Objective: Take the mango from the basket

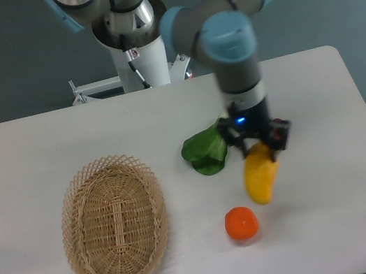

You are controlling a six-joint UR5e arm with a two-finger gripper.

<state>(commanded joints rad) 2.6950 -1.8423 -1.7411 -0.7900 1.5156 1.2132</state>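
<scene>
The mango hangs above the white worktop, gripped at its upper end by the hand, whose fingers are clamped on it. It is well apart from the basket at the left. Just below and left of the mango lies a round orange fruit; a green leafy vegetable lies beside the hand.

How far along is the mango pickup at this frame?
Done: the mango is out of the basket, which holds nothing visible. In hand: the gripper grips its upper end, right of the leafy green and above the orange. Left: nothing but holding it.
</scene>
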